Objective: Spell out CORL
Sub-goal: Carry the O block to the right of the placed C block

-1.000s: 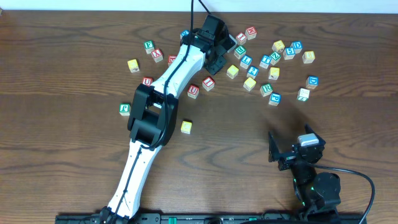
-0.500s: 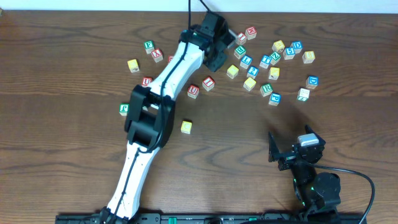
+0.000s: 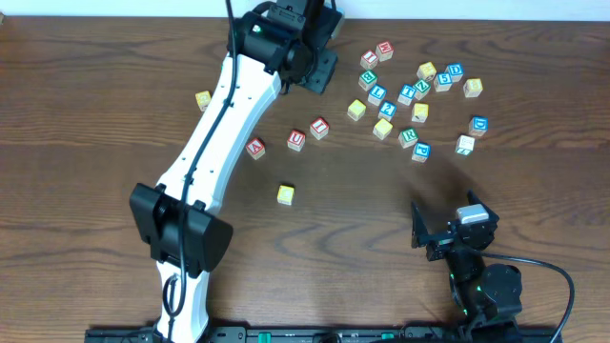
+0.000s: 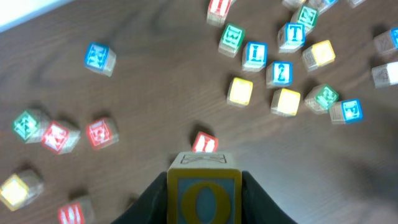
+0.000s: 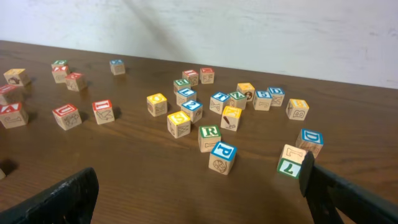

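Note:
My left gripper [image 4: 204,198] is shut on a yellow-edged block with a yellow O on a blue face [image 4: 204,186] and holds it above the table. In the overhead view this gripper [image 3: 317,63] is at the back, left of the block cluster, and hides the O block. A lone yellow block [image 3: 286,194] lies mid-table. A green R block [image 3: 408,136] sits in the cluster; it also shows in the right wrist view [image 5: 209,134]. My right gripper [image 3: 431,234] is open and empty at the front right, also seen from its own wrist [image 5: 199,196].
Several letter blocks are scattered at the back right, such as a blue P block [image 5: 223,155] and a green block [image 5: 291,163]. Red blocks [image 3: 296,139] lie near the middle, and a yellow one [image 3: 203,99] at the back left. The left arm [image 3: 214,152] crosses the table's left half.
The left arm has swung to the left and its gripper has moved back and left with the O block. A red block under the arm is now uncovered. The right arm has not moved.

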`<state>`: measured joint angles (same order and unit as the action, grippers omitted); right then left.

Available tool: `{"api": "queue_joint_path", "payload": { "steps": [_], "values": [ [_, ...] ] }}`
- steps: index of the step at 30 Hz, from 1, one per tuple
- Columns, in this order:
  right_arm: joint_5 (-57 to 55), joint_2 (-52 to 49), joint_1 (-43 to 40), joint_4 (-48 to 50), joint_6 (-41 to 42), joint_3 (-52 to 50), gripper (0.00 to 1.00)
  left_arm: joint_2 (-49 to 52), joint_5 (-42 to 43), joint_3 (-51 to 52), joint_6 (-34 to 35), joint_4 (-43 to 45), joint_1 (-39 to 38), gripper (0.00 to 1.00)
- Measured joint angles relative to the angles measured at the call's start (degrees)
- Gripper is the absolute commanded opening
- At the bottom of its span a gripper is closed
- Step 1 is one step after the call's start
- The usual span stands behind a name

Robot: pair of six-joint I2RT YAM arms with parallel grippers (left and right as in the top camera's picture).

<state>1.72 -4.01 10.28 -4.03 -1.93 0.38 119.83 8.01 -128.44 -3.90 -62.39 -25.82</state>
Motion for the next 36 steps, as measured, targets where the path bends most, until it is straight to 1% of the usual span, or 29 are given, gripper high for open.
{"api": "queue_joint_path", "payload": {
  "steps": [3,7,12,15,17,20,23,25,28,36],
  "values": [
    [0.0,0.0,0.0,0.0,0.0,0.0,0.99,-1.3,-1.8,0.0,3.0,-6.2,0.0,0.07],
    [0.0,0.0,0.0,0.0,0.0,0.0,0.99,-3.4,-5.2,0.1,5.9,-11.3,0.0,0.08],
    [0.0,0.0,0.0,0.0,0.0,0.0,0.99,-8.3,-6.8,3.5,7.4,-11.2,-0.5,0.08],
    [0.0,0.0,0.0,0.0,0.0,0.0,0.99,-13.5,-7.6,8.7,8.5,-9.0,-1.4,0.07],
    [0.0,0.0,0.0,0.0,0.0,0.0,0.99,-18.1,-8.0,14.5,9.0,-6.0,-2.1,0.08],
    [0.0,0.0,0.0,0.0,0.0,0.0,0.99,-25.2,-8.4,26.1,11.4,1.3,-3.5,0.08],
    [0.0,0.0,0.0,0.0,0.0,0.0,0.99,-29.6,-8.4,36.5,14.6,7.3,-5.1,0.08],
    [0.0,0.0,0.0,0.0,0.0,0.0,0.99,-31.2,-8.4,43.4,17.8,9.6,-6.7,0.08],
    [0.0,0.0,0.0,0.0,0.0,0.0,0.99,-31.2,-8.4,50.5,22.1,11.9,-9.4,0.08],
    [0.0,0.0,0.0,0.0,0.0,0.0,0.99,-31.2,-10.8,59.5,30.7,18.5,-19.1,0.08]
  ]
}}
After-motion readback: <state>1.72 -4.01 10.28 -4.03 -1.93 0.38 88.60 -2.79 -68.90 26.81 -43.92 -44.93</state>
